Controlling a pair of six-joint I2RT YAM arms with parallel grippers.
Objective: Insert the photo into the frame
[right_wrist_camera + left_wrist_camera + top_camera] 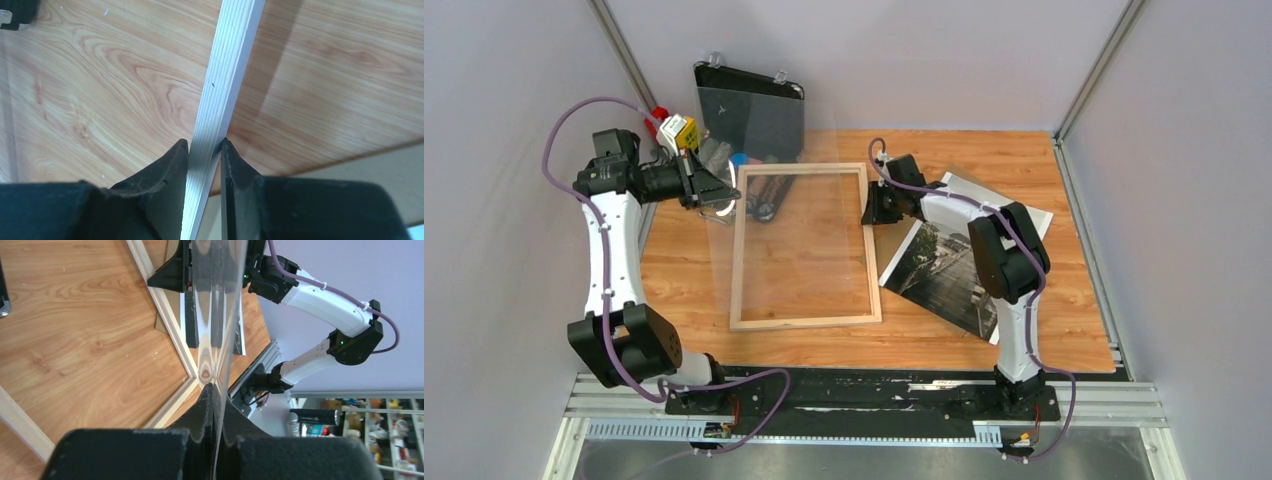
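While faint from above, shows plainly at the left wrist: clear pane (220, 315), edge-on, pinched tight in left gripper (216, 390). From overhead, left gripper (714, 190) at the far left of the table (1024, 150), holding that clear pane (717, 250) up on a tilt, just left of the frame (804, 321); lower edge too faint to trace. Behind, at the far edge, black case (754, 110) propped upright.

Mid-table: frame lying flat, pale wood, long sides running away from the arms, wood grain of the table visible through its opening. At its right rail, near the far corner, right gripper (871, 212). Cannot tell the grip from above. Settled at the right wrist instead: right gripper (205, 145) closed on the pale rail of the frame (225, 75), one finger pressed to each side.

Further right, whole only in the overhead view: photo (934, 275), dark pier print with white border, flat on the table, turned askew, just beside the frame's right rail, partly under the right arm, outside the frame.
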